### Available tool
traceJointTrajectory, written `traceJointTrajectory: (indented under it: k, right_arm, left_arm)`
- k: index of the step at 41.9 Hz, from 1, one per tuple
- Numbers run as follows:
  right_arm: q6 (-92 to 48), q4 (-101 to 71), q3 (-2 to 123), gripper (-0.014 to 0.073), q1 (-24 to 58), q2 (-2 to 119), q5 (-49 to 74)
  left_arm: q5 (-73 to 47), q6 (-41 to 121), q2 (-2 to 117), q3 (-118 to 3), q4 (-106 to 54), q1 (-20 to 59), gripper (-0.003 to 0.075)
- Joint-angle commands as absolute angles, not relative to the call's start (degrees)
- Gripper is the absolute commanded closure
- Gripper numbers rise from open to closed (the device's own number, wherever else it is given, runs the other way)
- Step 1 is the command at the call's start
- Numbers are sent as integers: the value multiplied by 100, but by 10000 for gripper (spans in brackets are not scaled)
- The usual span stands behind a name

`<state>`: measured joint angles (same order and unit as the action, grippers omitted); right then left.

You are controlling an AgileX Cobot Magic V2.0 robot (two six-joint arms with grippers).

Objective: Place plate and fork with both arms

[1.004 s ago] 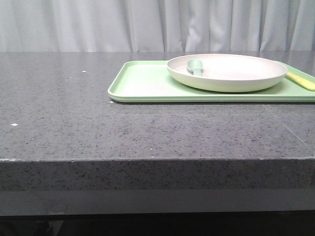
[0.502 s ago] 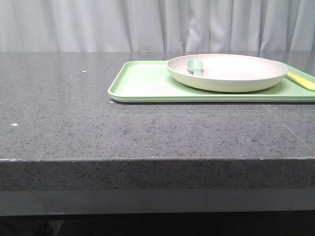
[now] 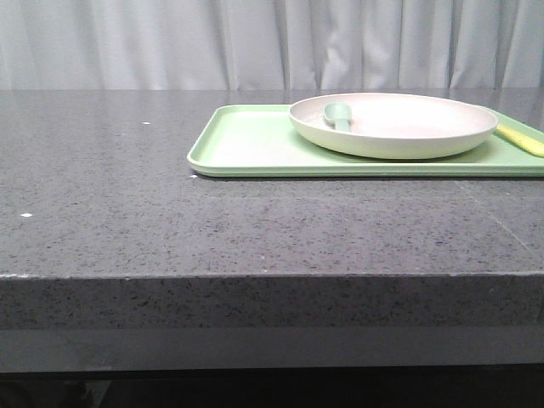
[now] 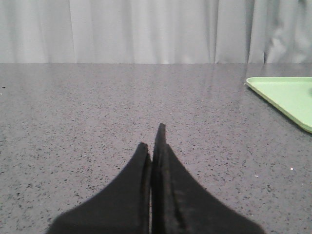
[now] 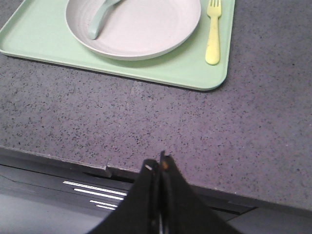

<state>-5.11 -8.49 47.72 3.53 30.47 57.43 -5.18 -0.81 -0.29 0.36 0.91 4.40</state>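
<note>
Squarely on a light-green tray (image 3: 246,144) toward the counter's (image 3: 127,212) far right: the cream plate (image 3: 399,127), touching the tray floor, upright, with a pale grey-green spoon (image 3: 337,116) lying inside against its rim. Just beside the plate on the same tray, near the tray's right edge: the yellow fork (image 5: 212,34), flat, not touching the plate, tines pointing away from the counter's front edge. Only its handle end visible in the front view, at the picture's right border. Low over the bare speckled counter, well apart from the tray's near corner: left hand (image 4: 155,141), fingers pressed together, holding nothing. Above the counter's front edge, well short of the tray: right hand (image 5: 158,163), fingers likewise together, empty. Neither hand visible in the front view. Behind the counter's far edge, pale grey curtain (image 3: 170,42).
</note>
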Motion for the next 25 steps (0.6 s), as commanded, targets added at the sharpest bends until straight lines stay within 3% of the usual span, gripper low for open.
traceJointTrajectory:
  k: [1,15,25]
  right_arm:
    - [-527,-843,4903,685,361,3072,5352]
    - [-535,-806,4903,685,361,3072,5352]
    - [-535,-117,3604,685,361,2305,3347]
  left_arm:
    - [-35,-86,-162,50,59,474,738]
    - [-35,-86,-162,50,59,474,738]
    - [-46,-86,-162,50,59,474,738]
